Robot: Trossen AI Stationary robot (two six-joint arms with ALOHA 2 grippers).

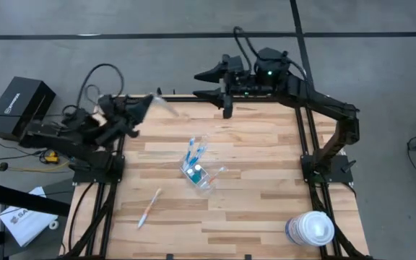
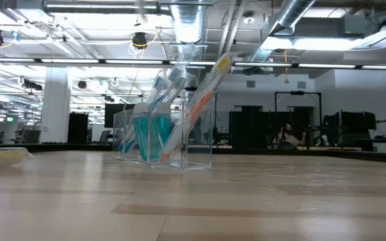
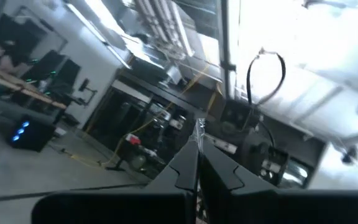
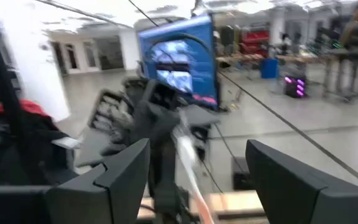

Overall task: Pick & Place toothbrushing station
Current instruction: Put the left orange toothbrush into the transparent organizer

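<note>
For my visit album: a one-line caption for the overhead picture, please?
Left gripper lifts a toothbrush while clear cup waits mid-table.

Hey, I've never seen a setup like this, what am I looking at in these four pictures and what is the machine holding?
This is a robot with two dark arms at a wooden table. One picture looks straight down from above, one looks level across the tabletop, and two come from cameras on the arms' wrists.

Mid-table stands a clear plastic cup with blue and orange toothbrushes leaning in it. Another toothbrush lies loose nearer the front edge. A white-lidded tub sits at the front right corner.

The left end effector is raised at the back left edge, shut on a slim toothbrush that sticks out past its tips. The right end effector, at the back edge, is open and empty.
</note>
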